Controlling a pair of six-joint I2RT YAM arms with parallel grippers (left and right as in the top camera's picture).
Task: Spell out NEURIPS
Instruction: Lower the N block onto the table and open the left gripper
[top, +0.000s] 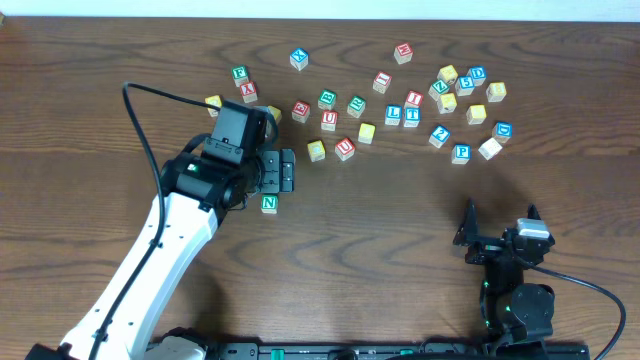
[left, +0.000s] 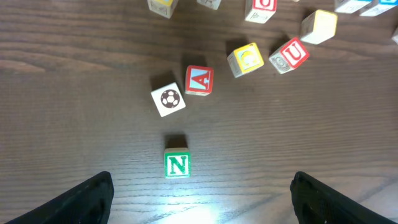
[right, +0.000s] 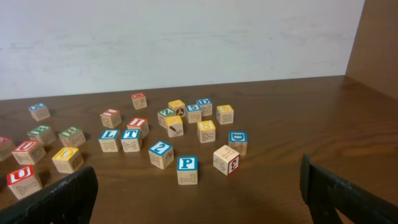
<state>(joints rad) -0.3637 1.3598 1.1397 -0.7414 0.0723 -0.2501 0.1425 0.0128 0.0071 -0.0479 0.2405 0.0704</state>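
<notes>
On the dark wooden table (top: 400, 230), a loose group of small wooden letter cubes (top: 410, 105) lies along the far side. The left gripper (left: 200, 202) is spread wide and holds nothing. The pale cube with green N (left: 177, 166) stands alone just ahead of it, touching neither jaw. The right gripper (right: 202, 199) is spread too, and the blue P cube (right: 186, 165) lies nearest to it. No container is seen.

Soft even light, short shadows; white glare (left wrist view) on the table (left: 208, 210)
</notes>
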